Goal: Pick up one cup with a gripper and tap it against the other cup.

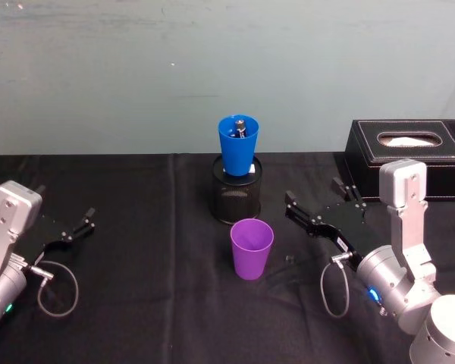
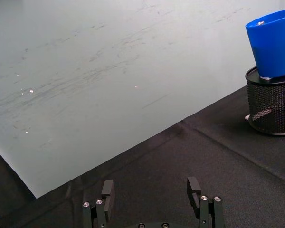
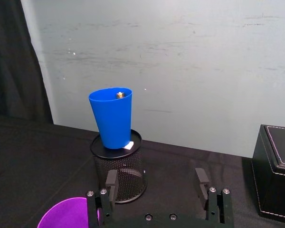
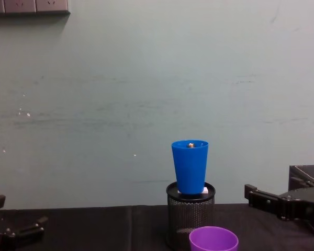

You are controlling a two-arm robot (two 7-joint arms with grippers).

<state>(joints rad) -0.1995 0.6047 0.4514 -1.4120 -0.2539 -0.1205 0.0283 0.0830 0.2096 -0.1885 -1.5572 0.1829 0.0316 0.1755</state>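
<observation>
Purple plastic tapered tumbler (image 1: 252, 248) upright on the black-clothed table (image 1: 136, 265), just left of the right claw (image 1: 312, 206), open and empty; bright blue plastic tumbler (image 1: 238, 144) atop a black mesh holder (image 1: 238, 199) behind; left claw (image 1: 85, 224) open, well apart.

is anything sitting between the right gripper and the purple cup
Nothing visible does. The right gripper, jaws open, sits just right of the purple cup with bare black cloth between them. The mesh pen holder holding the blue cup stands behind.
</observation>
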